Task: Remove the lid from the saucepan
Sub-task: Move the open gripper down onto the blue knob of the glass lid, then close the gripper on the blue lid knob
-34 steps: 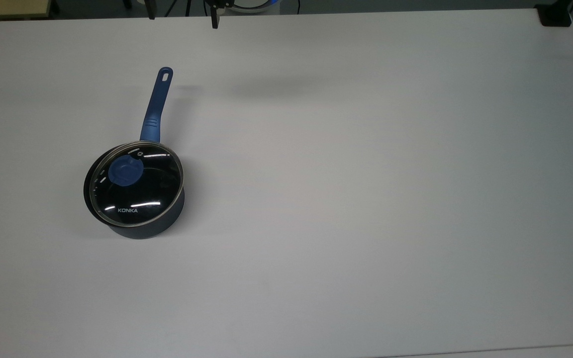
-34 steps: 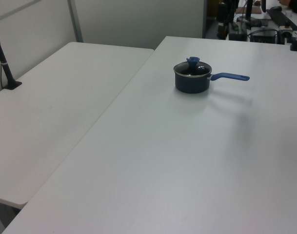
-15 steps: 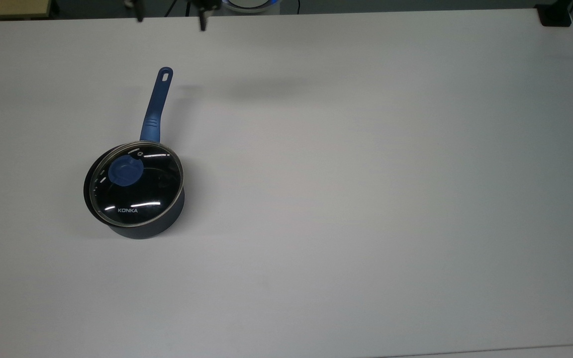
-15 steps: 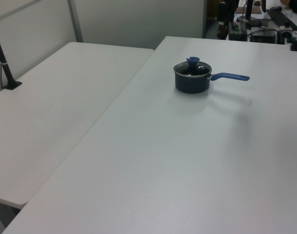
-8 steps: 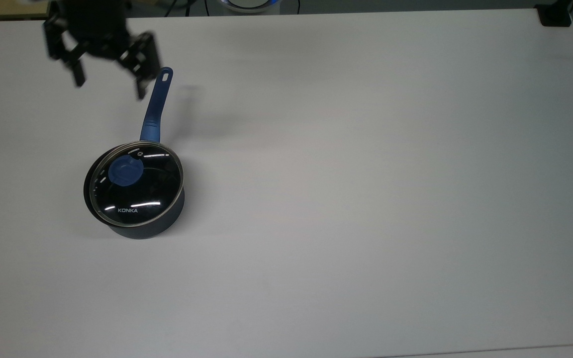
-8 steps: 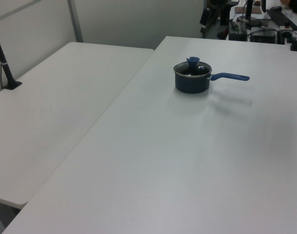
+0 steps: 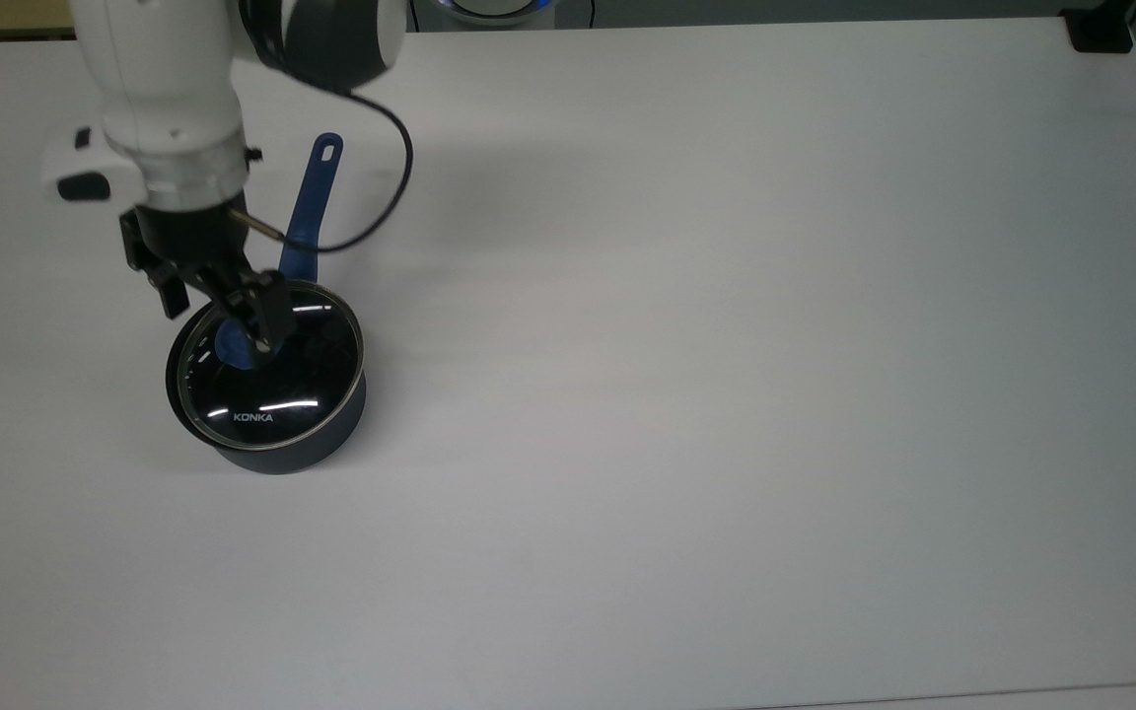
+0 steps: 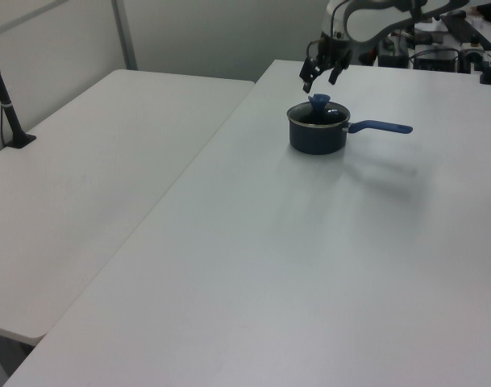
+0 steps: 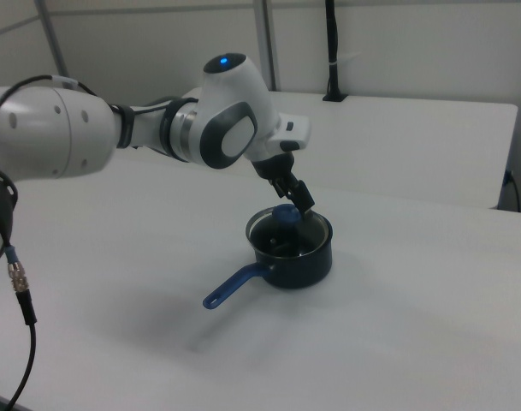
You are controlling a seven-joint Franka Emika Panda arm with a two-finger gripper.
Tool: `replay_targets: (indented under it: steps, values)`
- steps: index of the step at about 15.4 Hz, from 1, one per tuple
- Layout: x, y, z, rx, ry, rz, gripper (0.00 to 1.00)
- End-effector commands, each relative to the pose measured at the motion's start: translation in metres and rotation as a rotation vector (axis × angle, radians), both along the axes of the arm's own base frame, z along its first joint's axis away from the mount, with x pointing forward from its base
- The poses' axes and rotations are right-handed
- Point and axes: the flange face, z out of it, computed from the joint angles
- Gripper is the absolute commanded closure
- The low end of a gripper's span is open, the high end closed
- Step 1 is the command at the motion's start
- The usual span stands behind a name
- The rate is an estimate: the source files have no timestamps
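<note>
A: Here, the gripper [image 8: 320, 73] hangs open and empty just above the lid [image 7: 272, 375], which sits on the saucepan [image 7: 282, 449] near the top view's left; the knob [image 8: 318, 100] lies straight below.

B: And hidden?

A: In the top view, one finger [image 7: 260, 311] covers most of the knob.

Navy saucepan [image 7: 277, 449], blue handle [image 7: 310, 212], blue-knobbed clear lid [image 7: 277, 380], white table [image 7: 726, 345].
</note>
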Motion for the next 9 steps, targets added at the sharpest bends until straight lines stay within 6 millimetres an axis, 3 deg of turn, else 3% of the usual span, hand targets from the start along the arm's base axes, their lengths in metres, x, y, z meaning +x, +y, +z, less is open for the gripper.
replay_targets:
  steps: [1,5,7,9]
  values:
    - [0.006,0.011,-0.014,0.005,-0.003,-0.024,0.00]
    - [0.005,0.015,-0.023,-0.001,0.018,-0.019,0.01]
    - [0.004,0.017,-0.026,-0.008,0.030,-0.009,0.21]
    - [0.005,0.030,-0.027,-0.013,0.040,0.009,0.60]
